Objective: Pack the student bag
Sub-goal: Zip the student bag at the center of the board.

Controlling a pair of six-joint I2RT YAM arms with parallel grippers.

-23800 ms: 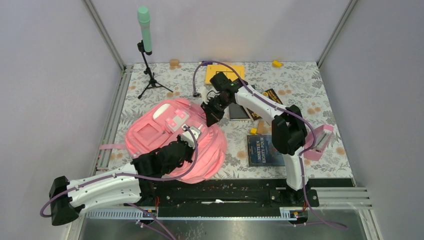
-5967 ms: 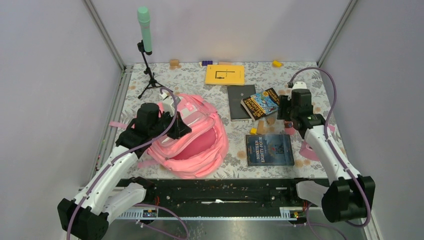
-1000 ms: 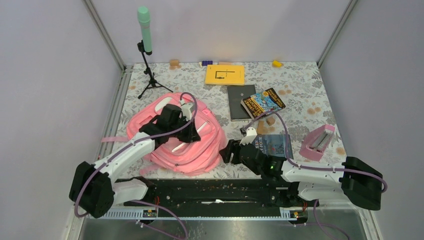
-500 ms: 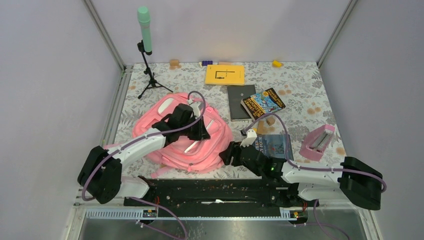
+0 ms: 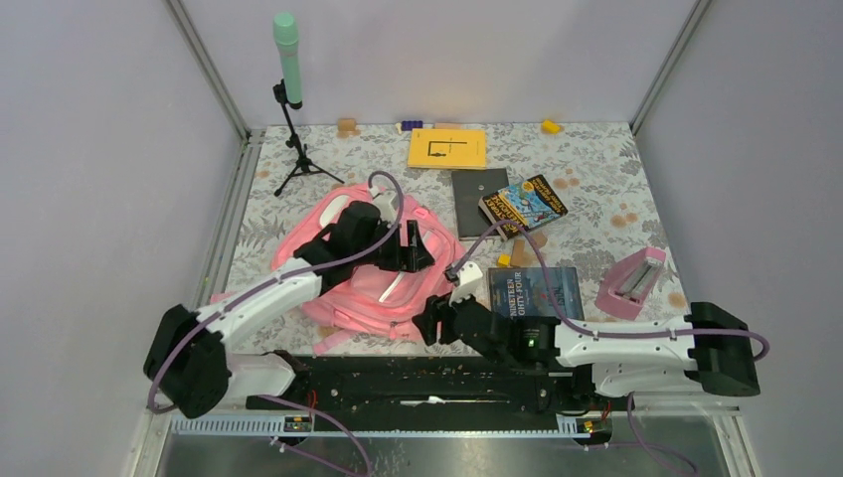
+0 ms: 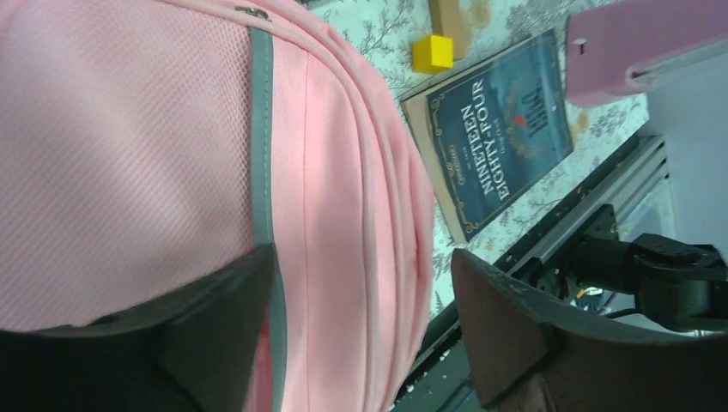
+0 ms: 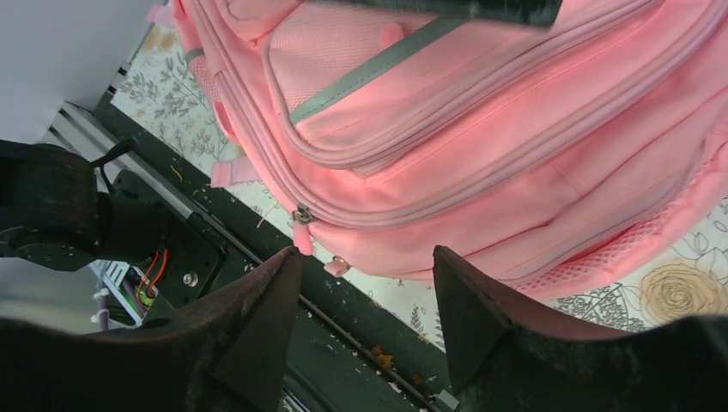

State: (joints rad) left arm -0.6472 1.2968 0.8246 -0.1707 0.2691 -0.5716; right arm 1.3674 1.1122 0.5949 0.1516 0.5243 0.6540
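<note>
Left of centre on the desk (image 5: 596, 179), the student bag (image 5: 373, 273) lies with books (image 5: 537, 293), yellow notebook (image 5: 447, 148) and pencil case (image 5: 631, 283) still outside at right, packing seemingly barely begun; left jaws spread empty over it, right jaws open at its lower edge.

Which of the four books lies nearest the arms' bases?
The blue Nineteen Eighty-Four, right of the bag; the yellow book, grey book and colourful book lie farther back.

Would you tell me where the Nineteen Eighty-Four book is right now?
In the top view, the Nineteen Eighty-Four book lies right of the pink backpack, just beyond the right arm.
</note>
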